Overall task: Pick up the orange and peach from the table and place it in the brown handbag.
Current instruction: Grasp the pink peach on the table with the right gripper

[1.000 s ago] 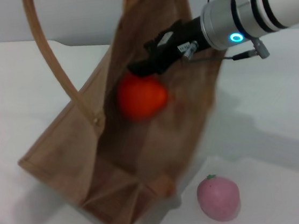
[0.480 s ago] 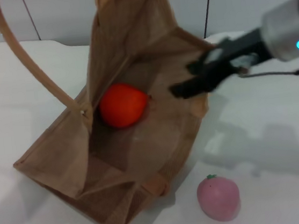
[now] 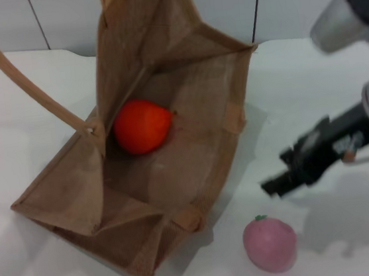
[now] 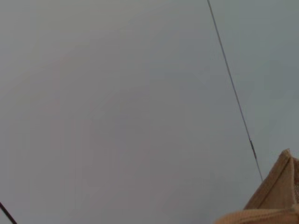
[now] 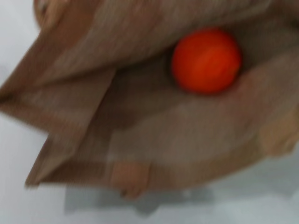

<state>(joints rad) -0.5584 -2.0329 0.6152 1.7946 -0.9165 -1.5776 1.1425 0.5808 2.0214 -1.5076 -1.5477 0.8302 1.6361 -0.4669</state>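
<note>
White tabletop [image 3: 25, 89] and grey wall filled my head view, where one orange [image 3: 141, 125] lay inside the brown handbag [image 3: 175, 172], one peach [image 3: 270, 243] sat outside it beside my blurred right gripper [image 3: 277, 186], whose opening I couldn't judge; the left wrist view caught only a handbag corner [image 4: 275, 196].

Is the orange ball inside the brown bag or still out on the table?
Inside. The orange lies within the open brown handbag, its woven walls around it. The peach sits outside on the table.
</note>
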